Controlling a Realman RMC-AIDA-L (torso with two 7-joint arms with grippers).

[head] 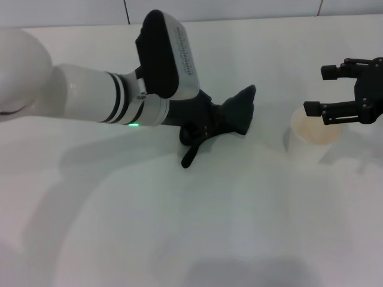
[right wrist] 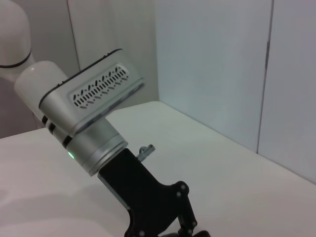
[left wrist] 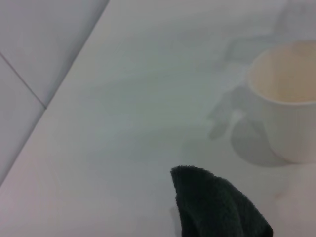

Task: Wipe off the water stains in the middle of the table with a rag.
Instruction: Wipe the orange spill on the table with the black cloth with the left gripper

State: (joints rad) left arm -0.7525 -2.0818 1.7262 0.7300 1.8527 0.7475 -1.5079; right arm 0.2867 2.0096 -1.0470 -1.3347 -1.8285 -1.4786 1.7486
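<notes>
My left gripper [head: 209,124] is shut on the dark rag [head: 240,109] and holds it low on the white table [head: 179,227] near the middle. The rag's wide end points toward the cup and a narrow tail [head: 190,156] hangs down to the table. The rag's tip also shows in the left wrist view [left wrist: 212,207]. No orange-amber water stain shows in any view. My right gripper [head: 317,91] is open and empty, hovering just above the white cup [head: 311,140] at the right. The right wrist view shows the left arm's gripper [right wrist: 158,212] from the side.
The white cup stands right of the rag, a short gap away, and also shows in the left wrist view [left wrist: 286,98]. A tiled wall [head: 239,9] runs along the table's far edge.
</notes>
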